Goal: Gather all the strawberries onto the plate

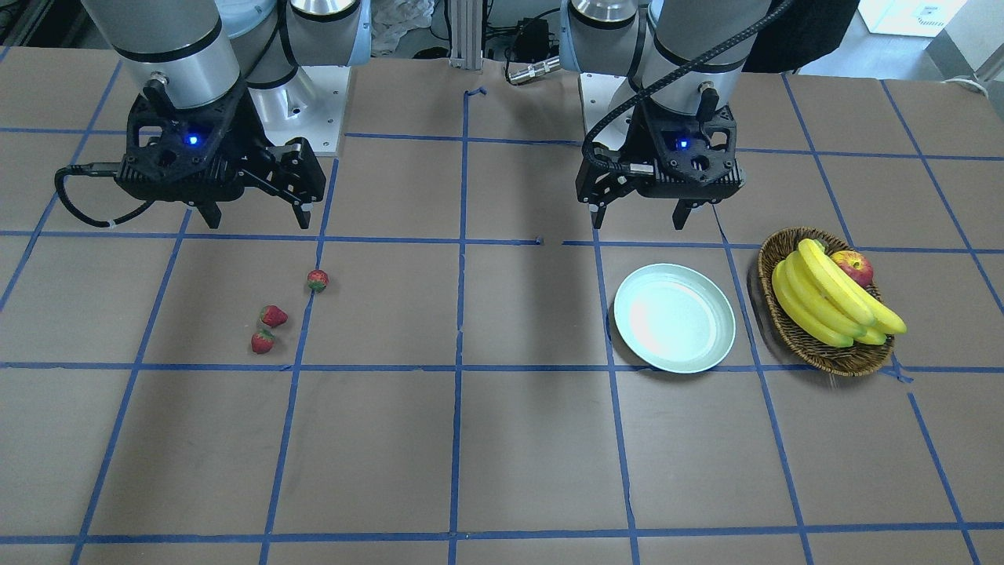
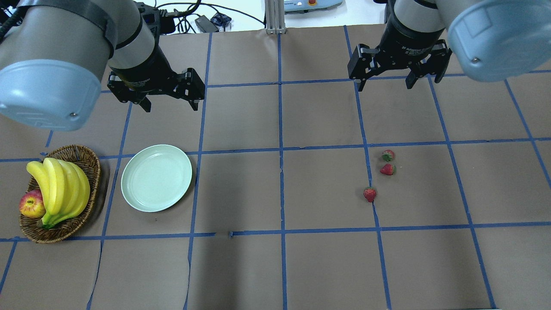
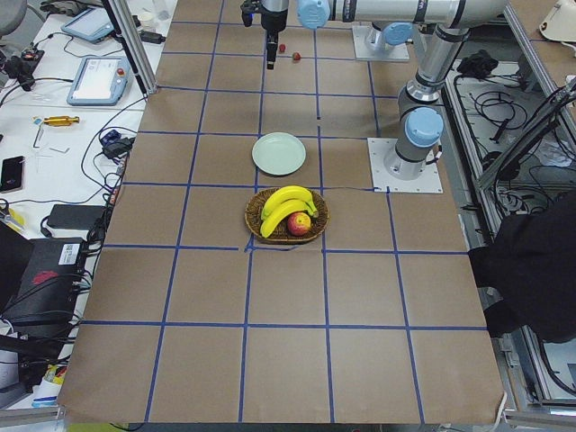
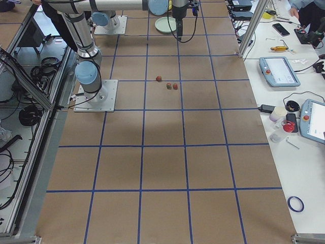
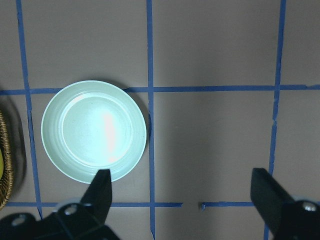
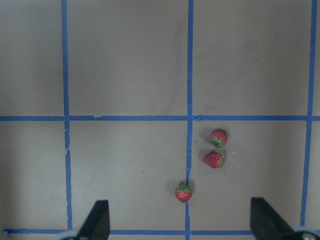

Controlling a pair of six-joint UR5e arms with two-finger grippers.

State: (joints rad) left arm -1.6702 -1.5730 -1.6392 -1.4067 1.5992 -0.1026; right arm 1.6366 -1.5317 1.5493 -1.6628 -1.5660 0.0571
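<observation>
Table (image 2: 275, 267): brown paper w/ a blue tape grid, fills most of the overhead view. L gripper (image 2: 171, 104) hangs over the table at abt 12 o'clock from the plate (image 2: 156, 178), jaws spread wide w/ nothing btwn them; its wrist cam looks straight down on the plate. R gripper (image 2: 384, 85) likewise: jaws wide apart, empty, up at 12 o'clock from the fruit to be collected and well clear of it. Brown wicker basket (image 2: 60, 232) sits at 9 o'clock from the plate, just beside it but not touching, holding a bunch of yellow bananas (image 2: 60, 185) and a red-yellow apple (image 2: 32, 204) tucked on the bananas' 8 o'clock side. Plate is round, shallow, pale mint-white, glossy w/ a raised rim, roughly as wide as the basket, flat on the table, nothing in it. Strawberries (image 2: 387, 169): three, small, red w/ green leafy tops, all on bare table far off at 3 o'clock from the plate, on the R arm's side. Top berry (image 2: 388, 155) and mid berry (image 2: 387, 169) lie close together, near but apart, one at 12 o'clock of the other. Lone berry (image 2: 369, 194) lies at abt 7 o'clock from that pair, right on a blue tape line. None is on the plate yet.
</observation>
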